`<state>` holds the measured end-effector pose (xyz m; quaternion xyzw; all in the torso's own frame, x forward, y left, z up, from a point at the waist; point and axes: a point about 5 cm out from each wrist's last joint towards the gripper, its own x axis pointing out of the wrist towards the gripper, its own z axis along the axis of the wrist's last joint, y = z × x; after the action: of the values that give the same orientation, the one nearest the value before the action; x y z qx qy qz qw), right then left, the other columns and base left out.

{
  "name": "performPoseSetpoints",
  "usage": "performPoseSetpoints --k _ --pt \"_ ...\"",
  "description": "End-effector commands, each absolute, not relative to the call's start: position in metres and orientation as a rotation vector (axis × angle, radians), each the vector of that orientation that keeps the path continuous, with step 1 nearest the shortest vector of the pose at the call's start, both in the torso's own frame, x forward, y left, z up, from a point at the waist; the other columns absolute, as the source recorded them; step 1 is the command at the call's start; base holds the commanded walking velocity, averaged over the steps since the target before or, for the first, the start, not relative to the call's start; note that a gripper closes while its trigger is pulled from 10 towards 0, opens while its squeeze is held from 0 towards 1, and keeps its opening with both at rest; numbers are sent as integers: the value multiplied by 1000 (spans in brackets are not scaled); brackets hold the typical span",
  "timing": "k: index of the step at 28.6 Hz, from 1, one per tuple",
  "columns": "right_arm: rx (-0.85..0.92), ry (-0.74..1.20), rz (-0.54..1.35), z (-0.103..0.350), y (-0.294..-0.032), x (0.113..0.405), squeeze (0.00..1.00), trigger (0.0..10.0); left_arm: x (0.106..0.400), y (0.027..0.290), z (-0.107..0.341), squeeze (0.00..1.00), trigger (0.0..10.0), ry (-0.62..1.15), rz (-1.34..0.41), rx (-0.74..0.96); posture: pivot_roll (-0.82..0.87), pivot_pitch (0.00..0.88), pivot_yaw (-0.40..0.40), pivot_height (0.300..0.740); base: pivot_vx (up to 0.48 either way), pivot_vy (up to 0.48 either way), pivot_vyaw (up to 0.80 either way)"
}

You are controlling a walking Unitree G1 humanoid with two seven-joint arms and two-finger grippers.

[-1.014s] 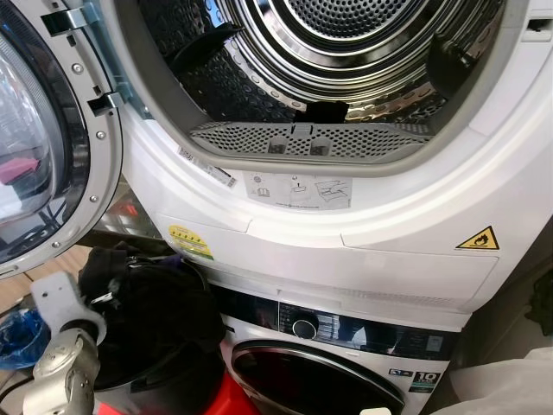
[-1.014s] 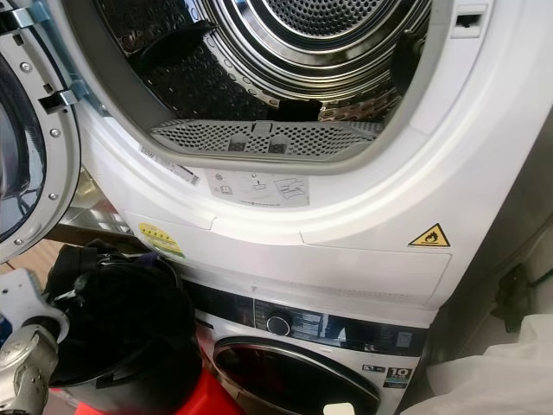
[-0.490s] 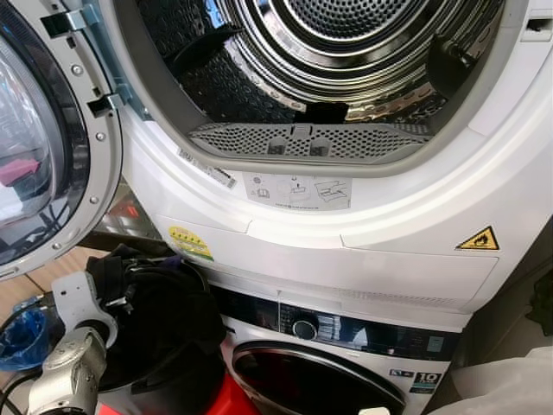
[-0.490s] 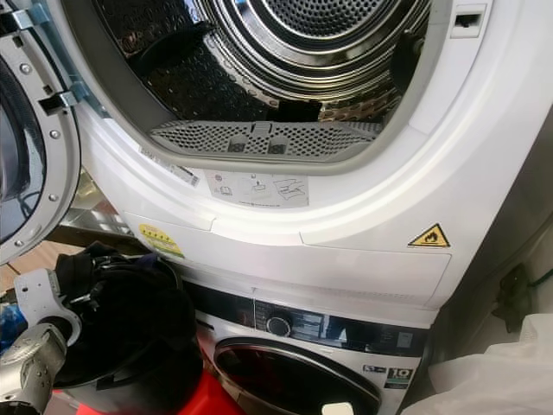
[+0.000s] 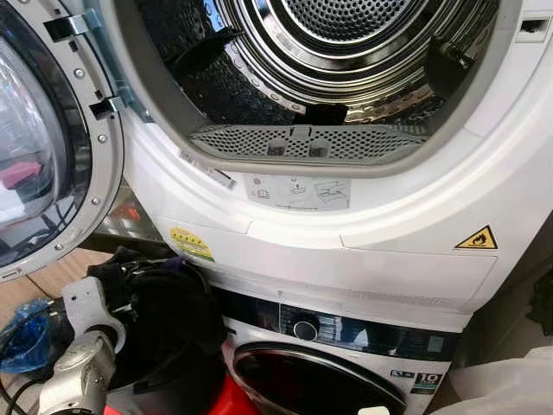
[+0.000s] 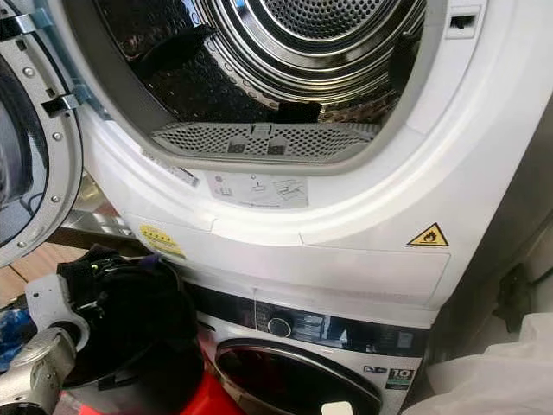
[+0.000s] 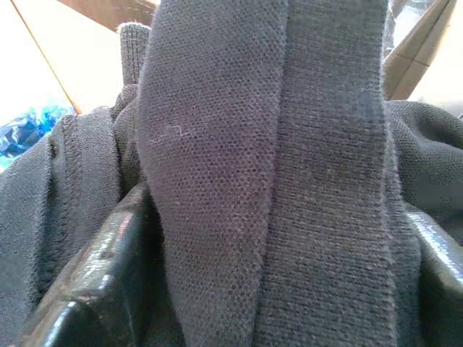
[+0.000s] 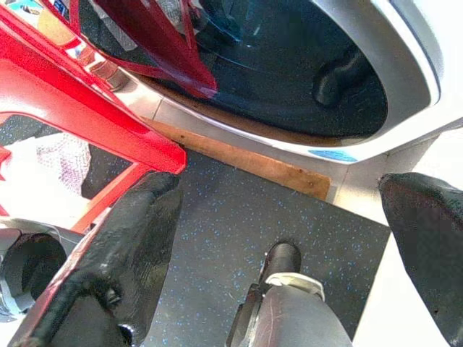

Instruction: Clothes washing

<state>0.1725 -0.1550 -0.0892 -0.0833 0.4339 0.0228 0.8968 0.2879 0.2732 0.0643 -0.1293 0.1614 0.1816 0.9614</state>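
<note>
The upper machine's round door (image 5: 43,147) hangs open to the left, and its steel drum (image 5: 346,52) holds no clothes that I can see. Below it, at lower left, my left arm (image 5: 82,372) reaches into a heap of dark knitted clothes (image 5: 168,311) lying in a black bin (image 6: 138,389). In the left wrist view my left gripper (image 7: 282,217) is open around a fold of this dark garment (image 7: 239,144), which hides most of both fingers. My right gripper (image 8: 289,217) hangs open low over the dark floor by the lower washer's shut door (image 8: 275,65).
The lower washer (image 5: 311,385) with its control knob (image 5: 303,328) stands under the open machine. A red plastic frame (image 8: 87,108) sits on the floor beside it. A blue plastic bag (image 5: 22,328) lies at far left and a white bag (image 5: 510,385) at lower right.
My left arm has moved down and to the right, deeper into the dark clothes. The machines have stayed as they were.
</note>
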Motion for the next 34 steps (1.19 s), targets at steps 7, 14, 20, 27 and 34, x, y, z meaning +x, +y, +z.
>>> performPoseSetpoints --k 7,14,20,27,34 --pt "-160 901 65 -90 -147 171 0 10000 280 277 62 0 0 318 412 -238 -47 0 168 740 0 0 0" --pt "-155 904 69 -91 -145 169 0 10000 279 271 62 0 0 306 391 -243 -45 2 167 740 0 0 0" --pt "-156 910 68 -91 -147 168 0 10000 277 267 61 0 0 309 379 -247 -42 5 165 740 0 0 0" --pt "-156 904 75 -91 -144 170 0 10000 277 263 63 0 0 282 354 -267 -39 6 164 740 0 0 0" --pt "-153 907 82 -91 -143 169 0 10000 277 261 66 0 0 265 341 -277 -38 5 165 740 0 0 0"
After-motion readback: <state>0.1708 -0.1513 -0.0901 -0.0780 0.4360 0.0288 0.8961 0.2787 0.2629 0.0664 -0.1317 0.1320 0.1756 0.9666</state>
